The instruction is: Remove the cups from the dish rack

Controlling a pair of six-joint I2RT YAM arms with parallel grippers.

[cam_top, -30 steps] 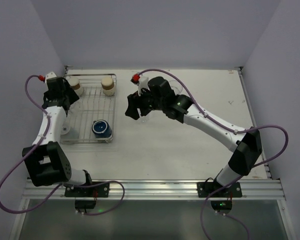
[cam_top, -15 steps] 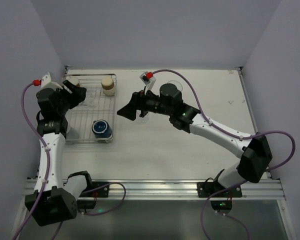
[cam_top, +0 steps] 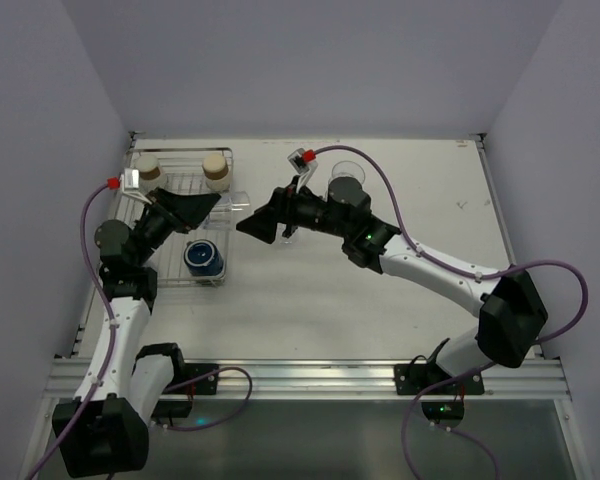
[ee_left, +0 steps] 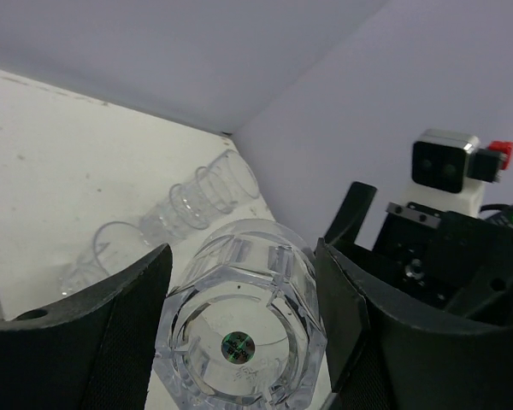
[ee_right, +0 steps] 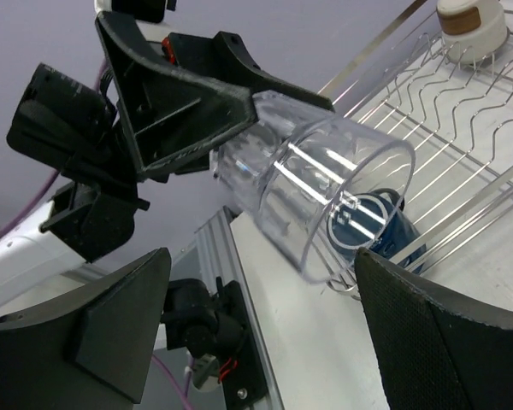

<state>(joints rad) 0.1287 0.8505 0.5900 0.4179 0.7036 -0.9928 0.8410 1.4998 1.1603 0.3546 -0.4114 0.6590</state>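
My left gripper (cam_top: pixel 206 204) is shut on a clear ridged tumbler (cam_top: pixel 234 201) and holds it on its side in the air over the right edge of the dish rack (cam_top: pixel 170 232). In the left wrist view the tumbler's base (ee_left: pixel 238 348) sits between my fingers. My right gripper (cam_top: pixel 251 223) is open and empty, just right of the tumbler's mouth (ee_right: pixel 352 203). A navy mug (cam_top: pixel 203 258) stands in the rack's near right corner. Two tan cups (cam_top: pixel 216 169) (cam_top: pixel 149 170) stand at the rack's far edge.
Clear tumblers stand on the table right of the rack, one behind the right arm (cam_top: pixel 346 172) and one under its wrist (cam_top: pixel 289 238). They also show in the left wrist view (ee_left: pixel 207 193). Walls close off the table at the back and sides.
My left arm has swung from the rack's far left corner to the right, carrying the clear tumbler up towards the right gripper. The right gripper has shifted slightly left and stayed open.
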